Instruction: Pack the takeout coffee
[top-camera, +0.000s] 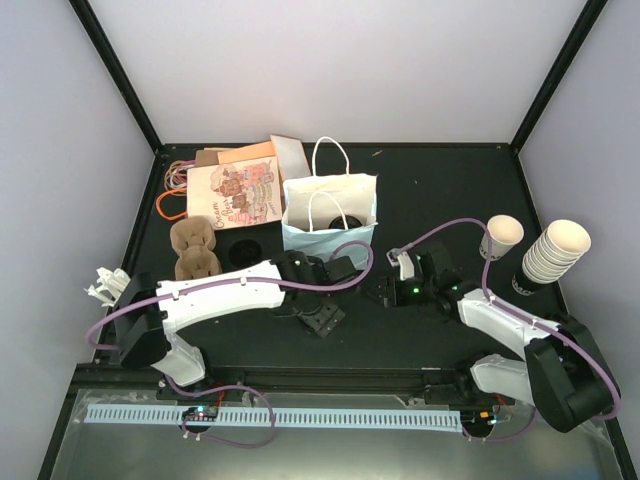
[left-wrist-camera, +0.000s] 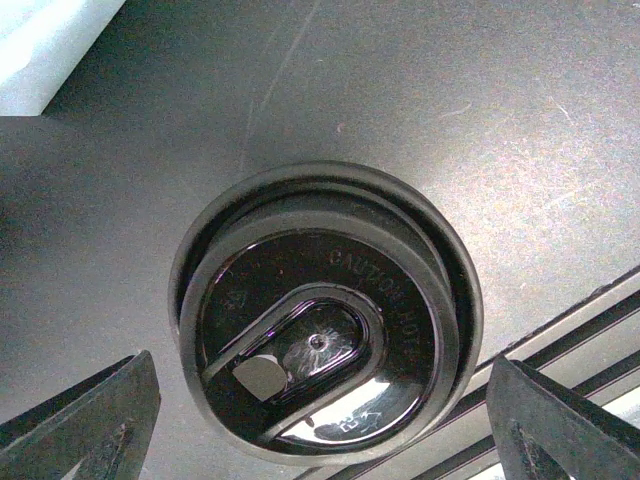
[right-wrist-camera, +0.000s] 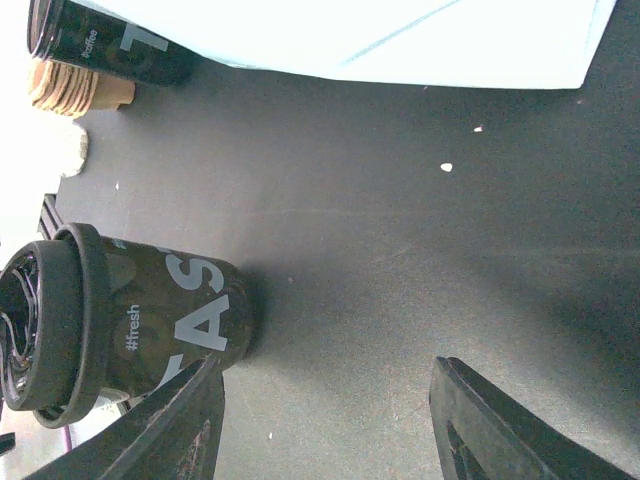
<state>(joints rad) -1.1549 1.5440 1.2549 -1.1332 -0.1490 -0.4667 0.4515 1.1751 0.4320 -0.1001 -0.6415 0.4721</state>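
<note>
Left wrist view looks straight down on the takeout coffee (left-wrist-camera: 325, 350), a dark paper cup with a round black plastic lid. The cup stands upright on the flat black table (left-wrist-camera: 520, 130). The left gripper (left-wrist-camera: 320, 400) hangs right over it with its jaws spread wide. One black finger (left-wrist-camera: 95, 425) is on each side of the lid, and neither touches it. The cup is let go and nothing holds it.

In the right wrist view you can see white letters on the side of the cup. The right gripper (right-wrist-camera: 328, 400) is just beside the cup. Its jaws are apart too, with only bare table between them.

In the top view the left arm hides the cup. It sits near the front of the tall light blue paper bag (top-camera: 330, 225), which stands with its top open. A second dark cup with a black lid (top-camera: 243, 250) stands beside the brown pulp cup carrier (top-camera: 195, 250). A stack of cream paper cups (top-camera: 555, 250) and one single cream cup (top-camera: 502, 235) are far off on the right.
</note>
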